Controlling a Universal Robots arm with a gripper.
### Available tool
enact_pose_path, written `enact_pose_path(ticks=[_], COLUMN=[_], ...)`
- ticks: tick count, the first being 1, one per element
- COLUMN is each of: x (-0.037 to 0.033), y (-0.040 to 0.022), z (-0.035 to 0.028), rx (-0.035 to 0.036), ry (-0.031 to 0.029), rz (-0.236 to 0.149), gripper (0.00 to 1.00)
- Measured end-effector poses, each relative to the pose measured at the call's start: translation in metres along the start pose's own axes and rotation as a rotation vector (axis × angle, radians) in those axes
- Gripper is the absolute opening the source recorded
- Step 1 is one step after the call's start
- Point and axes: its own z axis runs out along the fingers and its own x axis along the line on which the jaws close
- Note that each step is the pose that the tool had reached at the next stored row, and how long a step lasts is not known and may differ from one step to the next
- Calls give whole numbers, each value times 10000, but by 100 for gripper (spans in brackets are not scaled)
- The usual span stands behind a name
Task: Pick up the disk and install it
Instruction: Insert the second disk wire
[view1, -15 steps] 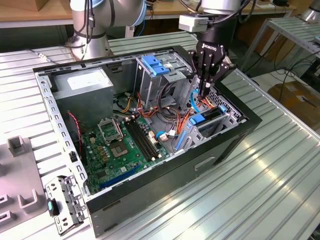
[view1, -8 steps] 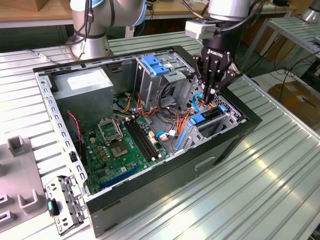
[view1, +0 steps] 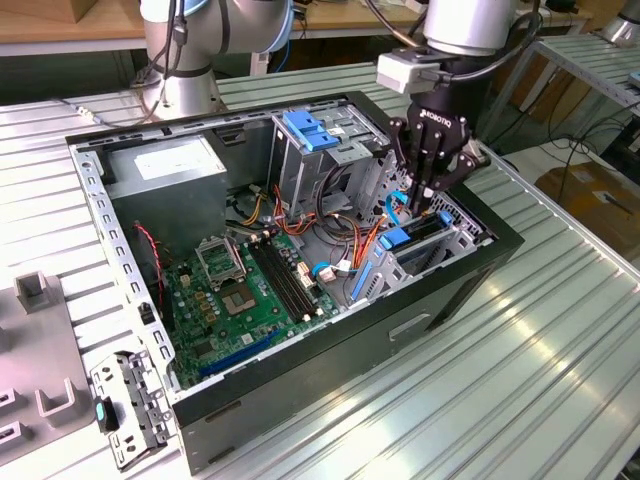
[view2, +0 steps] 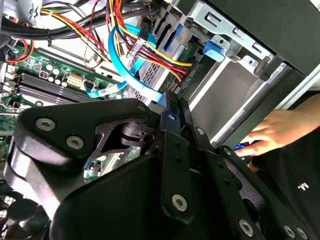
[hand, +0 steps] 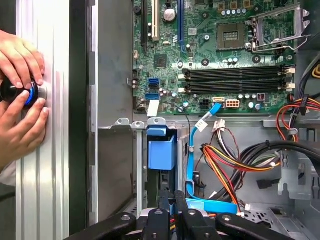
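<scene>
**Tally inside the open case**

One computer case (view1: 430, 300) lay open, holding one motherboard (view1: 245, 290) toward its 7 o'clock corner and one grey power supply (view1: 165, 170) at 11 o'clock. Four memory slots (hand: 235, 80) ran side by side. Two hands (hand: 20, 95) rested outside the case. One gripper (view1: 428, 195) hung above.

This is a robotics lab or test workshop. An open computer case (view1: 300, 290) lies on its side on a ribbed aluminium table (view1: 520, 370), its green circuit board (view1: 250, 295) and bundled wires (hand: 235, 160) bared. A second robot arm (view1: 190, 50) stands bolted at the table's far edge, and grey holding fixtures (view1: 40, 340) sit at the exterior view's left. Wooden benches (view1: 60, 25) run behind, a cardboard box (view1: 595, 195) lies on the floor, and a person's hands (hand: 20, 95) rest on a round knob (hand: 17, 92).
</scene>
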Motion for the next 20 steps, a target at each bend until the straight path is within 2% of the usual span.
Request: enact_pose_path(ticks=[2,10,12,14,15,17,18,19,20], x=[25,150,193,218,226,238,245,252,262], y=[10,49,58,61,61,62,63,63,62], z=[9,63,80,89,92,96,98,101,107], rx=[68,337,412,455,473,497,504,505,506], ry=[-96,-372,-520,-665,-757,-985,-1145,-1234,-1351], rz=[2,40,54,63,68,76,80,82,83], gripper=[16,16,16,16,16,16,16,16,16])
